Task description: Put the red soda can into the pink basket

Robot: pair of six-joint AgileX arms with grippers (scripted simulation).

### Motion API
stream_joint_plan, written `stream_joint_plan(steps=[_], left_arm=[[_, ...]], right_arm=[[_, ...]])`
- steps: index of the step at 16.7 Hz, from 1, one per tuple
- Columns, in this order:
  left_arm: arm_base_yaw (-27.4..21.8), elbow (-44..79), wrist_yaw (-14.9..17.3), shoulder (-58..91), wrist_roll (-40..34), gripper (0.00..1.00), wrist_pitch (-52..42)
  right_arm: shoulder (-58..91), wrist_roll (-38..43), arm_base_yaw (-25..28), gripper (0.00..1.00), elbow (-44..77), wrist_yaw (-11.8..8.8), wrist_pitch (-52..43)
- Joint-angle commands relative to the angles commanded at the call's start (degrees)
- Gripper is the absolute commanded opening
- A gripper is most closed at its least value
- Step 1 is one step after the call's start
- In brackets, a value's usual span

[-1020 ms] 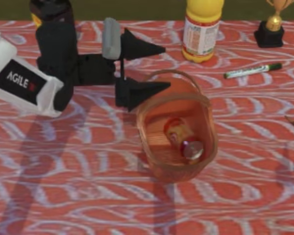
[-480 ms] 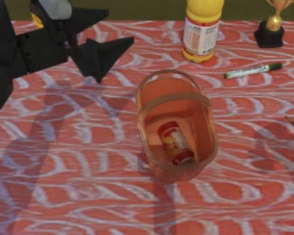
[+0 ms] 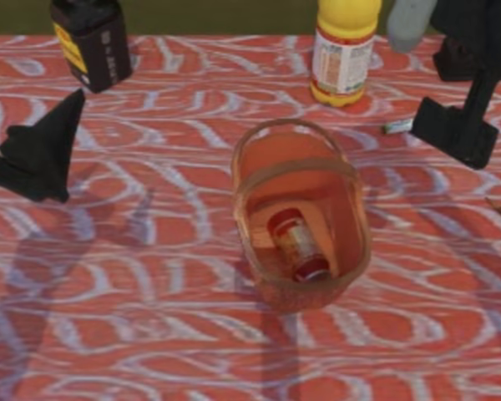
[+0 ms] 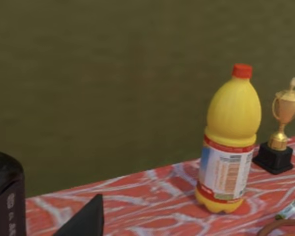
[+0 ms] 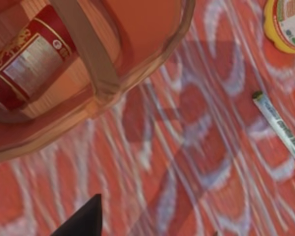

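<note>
While can [image 3: 299, 244] lies on its side in basket [image 3: 351, 209], left hand [image 3: 17, 125] w/ fingers apart sits far left above red-patterned surface [image 3: 150, 334]; right hand [image 3: 455, 129] state unclear.

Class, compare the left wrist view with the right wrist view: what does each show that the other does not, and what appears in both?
Only the left wrist view shows the gold trophy on its black base, the dark container at the edge, and the whole orange bottle standing upright with its cap. Only the right wrist view shows the red soda can lying on its side inside the pink basket, under the handle. Both show the red patterned tablecloth, the green-and-white marker and at least part of the orange bottle.
</note>
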Motion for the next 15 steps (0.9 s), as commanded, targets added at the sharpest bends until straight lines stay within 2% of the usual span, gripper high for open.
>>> stream_joint_plan(steps=[4, 8, 11, 15], left_arm=[[2.85, -11.39, -11.65, -23.22, 1.06, 1.00, -9.25], [4.81, -20.51, -20.65, -39.45, 2.28, 1.00, -16.29], [5.60, -24.41, -24.38, -45.40, 2.91, 1.00, -19.25], [5.74, -25.02, -24.95, -46.28, 3.03, 1.00, -19.72]], right_arm=[[21.99, -9.11, 5.95, 1.00, 22.92, 0.13, -14.28], [37.96, -15.66, 10.22, 1.00, 38.36, 0.24, -25.16], [43.80, -18.25, 11.87, 1.00, 43.77, 0.32, -29.75], [44.61, -18.63, 12.10, 1.00, 44.45, 0.33, -30.42]])
